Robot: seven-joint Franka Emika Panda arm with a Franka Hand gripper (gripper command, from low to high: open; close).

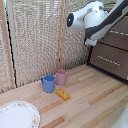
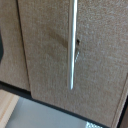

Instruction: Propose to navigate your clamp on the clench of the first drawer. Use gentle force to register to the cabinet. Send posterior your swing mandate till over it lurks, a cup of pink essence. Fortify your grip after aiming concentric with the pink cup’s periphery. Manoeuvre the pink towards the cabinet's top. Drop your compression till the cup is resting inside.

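At the exterior view's right, the arm (image 1: 92, 20) reached toward the cabinet (image 1: 112, 50), where the handle (image 1: 108, 60) ran horizontally across a drawer front. Close before the wrist camera lay a handle (image 2: 73, 42); the pincer was open. Right beside the blue cup, the pink cup (image 1: 61, 76) stood on the table (image 1: 95, 105).

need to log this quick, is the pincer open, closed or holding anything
pincer: open, though in the exterior view its fingers are hidden behind the arm near the cabinet, and the wrist view shows a drawer front with its handle.
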